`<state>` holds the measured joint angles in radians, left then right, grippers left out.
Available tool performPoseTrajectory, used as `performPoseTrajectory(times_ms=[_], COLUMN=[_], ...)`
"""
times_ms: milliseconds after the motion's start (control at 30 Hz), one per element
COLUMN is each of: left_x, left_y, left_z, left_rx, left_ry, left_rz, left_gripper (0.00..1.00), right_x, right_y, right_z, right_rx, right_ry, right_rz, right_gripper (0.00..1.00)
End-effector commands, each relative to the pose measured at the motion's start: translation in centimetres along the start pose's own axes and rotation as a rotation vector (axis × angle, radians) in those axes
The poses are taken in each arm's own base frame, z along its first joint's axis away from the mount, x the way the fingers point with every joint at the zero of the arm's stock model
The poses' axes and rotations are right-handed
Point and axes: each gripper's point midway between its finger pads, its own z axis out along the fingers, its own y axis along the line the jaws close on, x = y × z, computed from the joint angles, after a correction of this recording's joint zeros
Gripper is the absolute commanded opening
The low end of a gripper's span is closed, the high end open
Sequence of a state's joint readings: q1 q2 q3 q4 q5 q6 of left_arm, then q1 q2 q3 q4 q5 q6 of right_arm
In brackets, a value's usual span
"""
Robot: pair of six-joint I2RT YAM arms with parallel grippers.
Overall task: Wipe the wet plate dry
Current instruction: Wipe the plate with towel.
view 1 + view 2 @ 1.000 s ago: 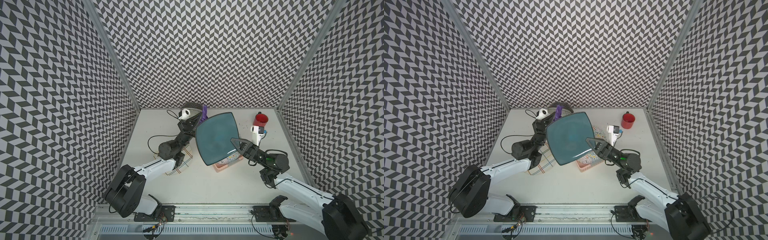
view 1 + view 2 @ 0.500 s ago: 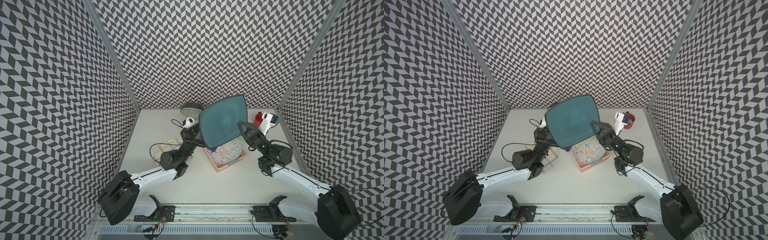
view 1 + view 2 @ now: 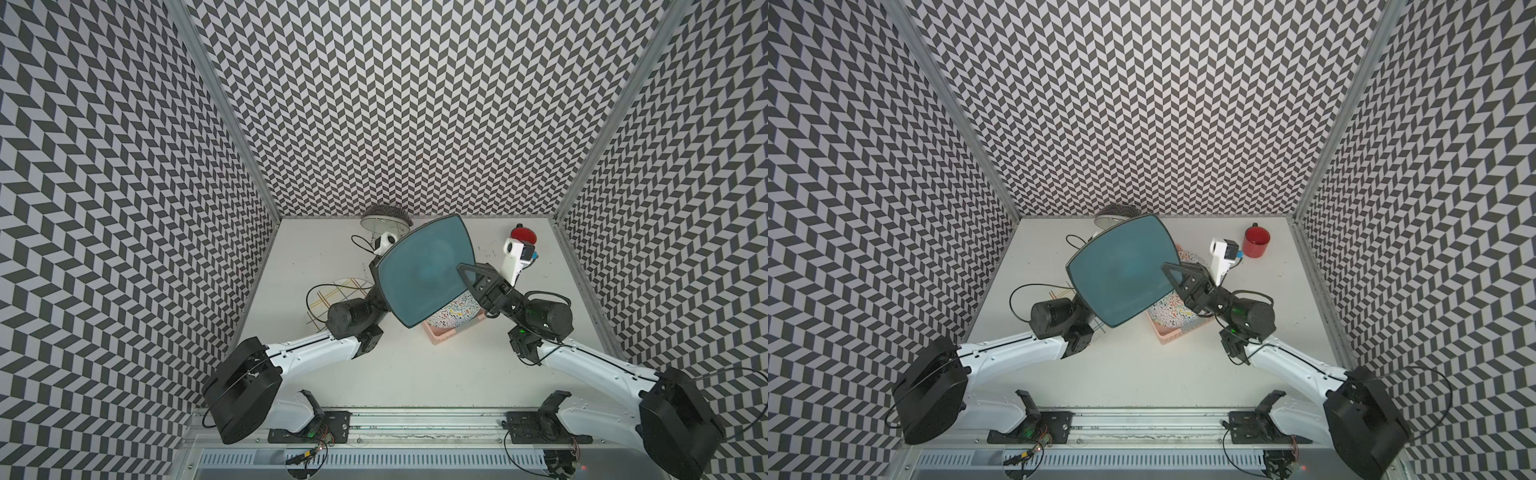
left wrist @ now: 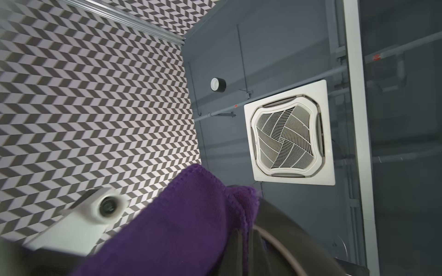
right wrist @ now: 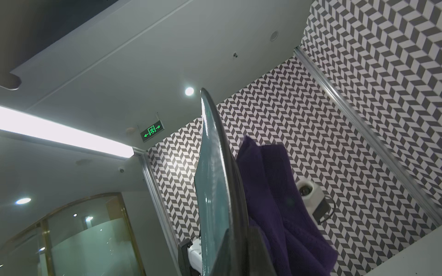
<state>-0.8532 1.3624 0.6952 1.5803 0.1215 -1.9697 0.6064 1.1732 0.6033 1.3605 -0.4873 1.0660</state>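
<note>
The teal square plate point(image 3: 419, 272) point(image 3: 1119, 270) hangs tilted in the air above the table's middle, in both top views. My right gripper point(image 3: 468, 272) point(image 3: 1173, 272) is shut on its right rim. In the right wrist view the plate point(image 5: 214, 181) stands edge-on between the fingers, with a purple cloth point(image 5: 275, 205) behind it. My left gripper point(image 4: 245, 253) is shut on that purple cloth point(image 4: 181, 227), against the plate's dark underside point(image 4: 294, 229). In the top views the plate hides the left gripper and the cloth.
A pink basket point(image 3: 440, 337) holding a patterned bowl point(image 3: 455, 316) sits under the plate. A red cup point(image 3: 523, 235) stands at the back right, a grey bowl point(image 3: 384, 215) at the back wall. A clear plate with coloured lines point(image 3: 332, 291) lies at the left.
The plate rose a little and moved leftward. The left arm shifted under it with the cloth. Both grips are unchanged.
</note>
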Motion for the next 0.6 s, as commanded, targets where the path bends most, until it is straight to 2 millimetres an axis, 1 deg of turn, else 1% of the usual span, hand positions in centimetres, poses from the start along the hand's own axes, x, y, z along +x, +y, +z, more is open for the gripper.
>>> performPoseTrajectory(times_ms=[0,100,167,200,233,300,367,433,467,567], left_x=[3.4,3.8,3.9,3.7,3.1,2.2,1.9,1.0,0.8,-0.8], left_y=[-6.8,-7.7,-7.3,-7.0,-5.9,-5.1,-5.0,-4.3,-3.7,0.0], left_z=[-1.7,-2.6,-2.9,-3.0,-3.1,-2.9,-2.1,-1.4,-1.0,0.0], left_rx=[0.224,0.191,0.097,0.036,-0.056,-0.235,-0.392,-0.489,-0.516,-0.633], left_ry=[0.098,0.101,0.102,0.088,0.064,0.015,-0.009,-0.036,-0.026,0.010], left_rz=[0.078,0.149,0.237,0.304,0.388,0.618,0.831,0.946,0.967,1.013], left_gripper=[0.00,0.00,0.00,0.00,0.00,0.00,0.00,0.00,0.00,0.00], right_x=[-5.9,-7.5,-8.1,-8.0,-7.9,-6.8,-5.8,-4.9,-4.5,-3.5], right_y=[1.0,-1.0,-2.3,-3.4,-4.0,-5.1,-5.0,-4.6,-4.4,-4.1], right_z=[0.3,-1.2,-2.4,-2.9,-3.2,-3.4,-3.3,-3.5,-3.5,-3.3], right_rx=[0.013,0.106,0.179,0.239,0.286,0.359,0.355,0.333,0.325,0.312], right_ry=[-0.206,-0.230,-0.232,-0.218,-0.201,-0.131,-0.082,-0.069,-0.071,-0.063], right_rz=[-0.070,-0.086,-0.106,-0.114,-0.130,-0.149,-0.148,-0.128,-0.120,-0.097], right_gripper=[0.00,0.00,0.00,0.00,0.00,0.00,0.00,0.00,0.00,0.00])
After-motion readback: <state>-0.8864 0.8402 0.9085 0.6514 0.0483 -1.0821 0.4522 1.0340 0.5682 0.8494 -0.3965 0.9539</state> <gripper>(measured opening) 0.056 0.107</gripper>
